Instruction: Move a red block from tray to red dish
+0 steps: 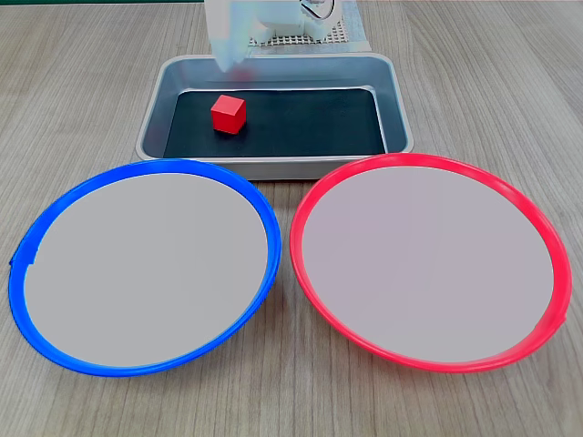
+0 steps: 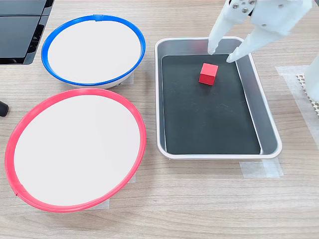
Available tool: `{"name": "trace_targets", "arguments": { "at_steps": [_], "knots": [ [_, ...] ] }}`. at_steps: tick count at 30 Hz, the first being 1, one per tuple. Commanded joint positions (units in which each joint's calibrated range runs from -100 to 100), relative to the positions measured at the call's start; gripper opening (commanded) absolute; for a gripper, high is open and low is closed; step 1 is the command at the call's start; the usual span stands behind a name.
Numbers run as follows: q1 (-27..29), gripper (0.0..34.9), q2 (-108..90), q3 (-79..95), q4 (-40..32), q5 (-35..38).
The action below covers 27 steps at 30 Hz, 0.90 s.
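The red block (image 1: 229, 115) (image 2: 208, 73) rests on the dark bottom of the silver tray (image 1: 273, 167) (image 2: 267, 124), toward the tray's end nearest the blue-rimmed plate. My white gripper (image 2: 222, 55) (image 1: 235, 53) hangs open just above that end, and its two fingertips (image 2: 213, 49) stand a short way behind the block without touching it. The red dish (image 1: 428, 160) (image 2: 75, 91) lies flat on the wooden table in front of the tray. Nothing lies on it.
A blue-rimmed plate (image 1: 164, 165) (image 2: 94, 18) of the same size lies beside the red dish. A black object (image 2: 20, 30) sits at the second exterior view's top left. A white mesh mat (image 2: 311, 94) lies by the arm's base.
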Motion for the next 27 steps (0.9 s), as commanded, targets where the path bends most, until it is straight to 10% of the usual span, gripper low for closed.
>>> {"name": "trace_targets", "arguments": {
  "at_steps": [1, 25, 27],
  "knots": [
    [2.3, 16.5, 3.7, -2.8, -1.2, 0.7],
    [0.0, 14.0, 15.3, 5.4, -18.3, 3.8],
    [-0.3, 3.6, 15.7, 5.1, -18.1, 4.2]
  ]
}}
